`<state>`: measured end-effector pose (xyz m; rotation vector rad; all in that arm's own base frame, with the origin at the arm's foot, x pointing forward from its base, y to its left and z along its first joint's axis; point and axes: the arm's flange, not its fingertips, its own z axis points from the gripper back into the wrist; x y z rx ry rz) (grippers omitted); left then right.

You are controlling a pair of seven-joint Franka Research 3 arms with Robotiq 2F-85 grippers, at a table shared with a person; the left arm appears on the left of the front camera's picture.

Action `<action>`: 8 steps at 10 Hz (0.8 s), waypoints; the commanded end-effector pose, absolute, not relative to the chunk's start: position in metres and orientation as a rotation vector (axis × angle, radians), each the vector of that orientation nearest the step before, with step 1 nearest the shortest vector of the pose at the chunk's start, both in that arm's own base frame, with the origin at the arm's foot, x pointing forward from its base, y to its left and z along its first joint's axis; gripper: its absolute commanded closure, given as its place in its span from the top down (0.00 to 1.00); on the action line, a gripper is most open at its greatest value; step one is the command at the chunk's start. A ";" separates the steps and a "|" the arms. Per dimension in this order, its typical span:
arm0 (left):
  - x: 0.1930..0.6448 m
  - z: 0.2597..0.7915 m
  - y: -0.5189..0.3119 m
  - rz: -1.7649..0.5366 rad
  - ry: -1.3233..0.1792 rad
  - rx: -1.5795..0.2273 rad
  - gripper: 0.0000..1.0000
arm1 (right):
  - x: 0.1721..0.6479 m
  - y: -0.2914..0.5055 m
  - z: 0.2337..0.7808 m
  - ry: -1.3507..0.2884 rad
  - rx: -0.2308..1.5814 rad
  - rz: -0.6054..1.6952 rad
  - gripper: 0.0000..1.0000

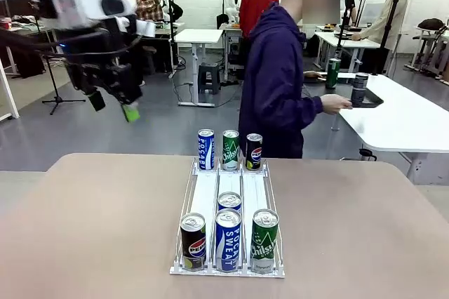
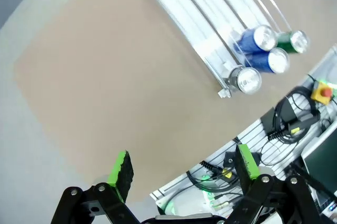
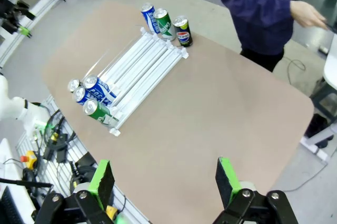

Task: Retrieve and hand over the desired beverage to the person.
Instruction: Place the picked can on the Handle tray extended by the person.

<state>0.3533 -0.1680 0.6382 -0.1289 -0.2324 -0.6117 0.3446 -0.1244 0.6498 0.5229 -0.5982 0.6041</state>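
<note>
The person (image 1: 277,81) stands at the far side of my bench (image 1: 105,222), turned away from it, in a dark jacket. One hand (image 1: 335,103) reaches out to a black tray (image 1: 368,97) on a white table (image 1: 414,120) behind. More cans (image 1: 332,73) stand there.

On my bench a clear rack (image 1: 228,201) with three lanes lies in the middle. At its far end stand three cans in a row: a blue can (image 1: 205,149), a green can (image 1: 231,149) and a black Pepsi can (image 1: 254,151). At the near end stand a second Pepsi can (image 1: 193,241) in the left lane, a blue Pocari Sweat can (image 1: 228,239) in the middle lane and a green Chilsung can (image 1: 264,240) in the right lane. One more can (image 1: 229,201) sits just behind the Pocari Sweat can.

My left fingers (image 1: 112,106) hang up in the air, over the far left of the bench, well apart from the rack. They are spread wide and hold nothing. My right fingers (image 3: 166,182) are high above the bench's near edge, also spread wide with nothing between them.
</note>
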 end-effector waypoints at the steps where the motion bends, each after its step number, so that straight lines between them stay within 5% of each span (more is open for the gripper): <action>1: 0.344 0.627 -0.115 -0.767 -0.242 -0.241 1.00 | 0.346 -0.124 0.649 -0.610 0.540 0.615 1.00; 8: 0.313 0.613 0.000 -0.722 -0.500 -0.391 1.00 | 0.346 -0.124 0.649 -0.610 0.540 0.615 1.00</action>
